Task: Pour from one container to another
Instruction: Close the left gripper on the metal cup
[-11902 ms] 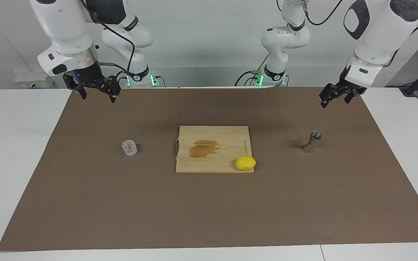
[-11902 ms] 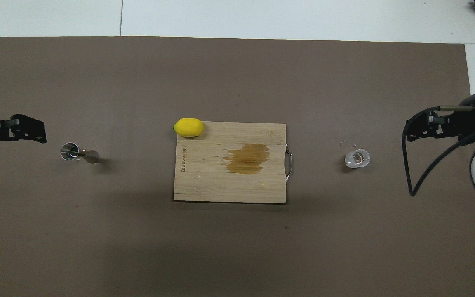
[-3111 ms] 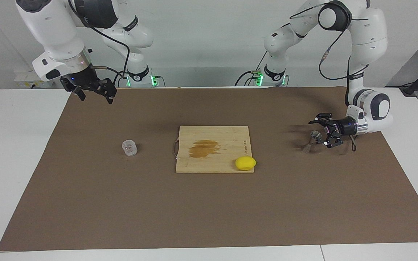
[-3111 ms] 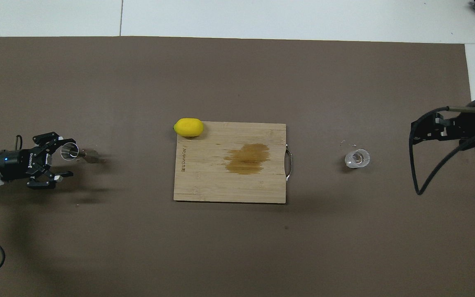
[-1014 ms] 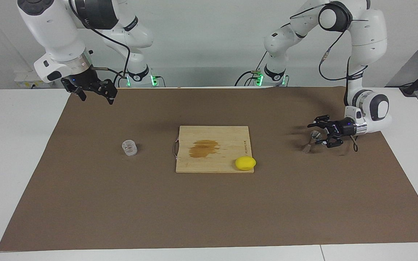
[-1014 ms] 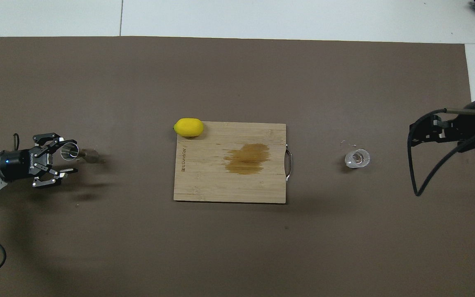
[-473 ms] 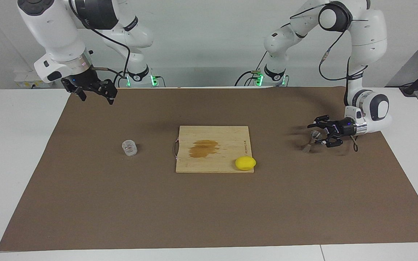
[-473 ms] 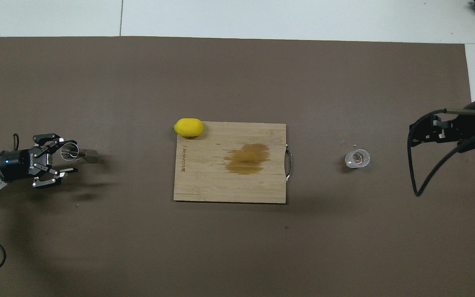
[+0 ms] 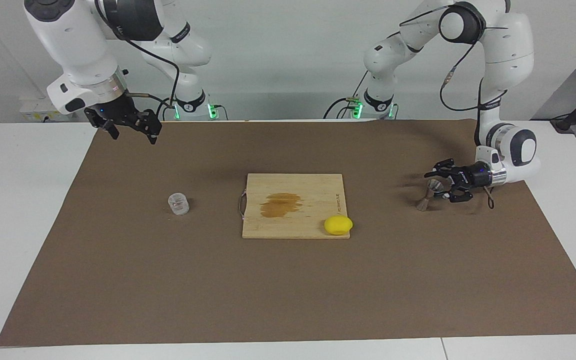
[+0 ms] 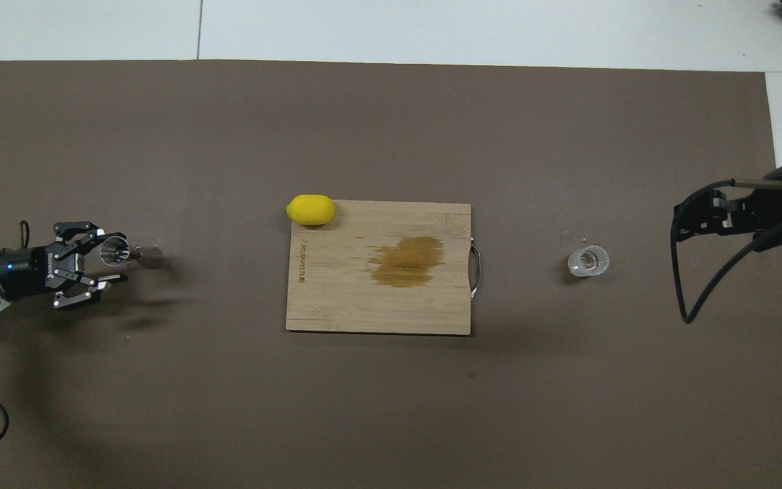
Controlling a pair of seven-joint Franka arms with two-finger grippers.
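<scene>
Straddling the jigger (image 9: 429, 191) partly open, the left pincer (image 10: 110, 257) hides its base from overhead.

You can see a yellow lemon (image 9: 338, 225) on a light wood cutting board (image 9: 313, 190) that has a dark brown wet-looking stain (image 9: 281, 204) in its middle. The board lies on a plain brown mat (image 9: 288, 290), and the table (image 9: 23, 200) around the mat is white. You also see a shiny silver jigger (image 9: 429, 194), a clear see-through glass cup (image 9: 178, 204), and white arms with a black left gripper (image 9: 436, 186) and a black right gripper (image 9: 133, 135).
</scene>
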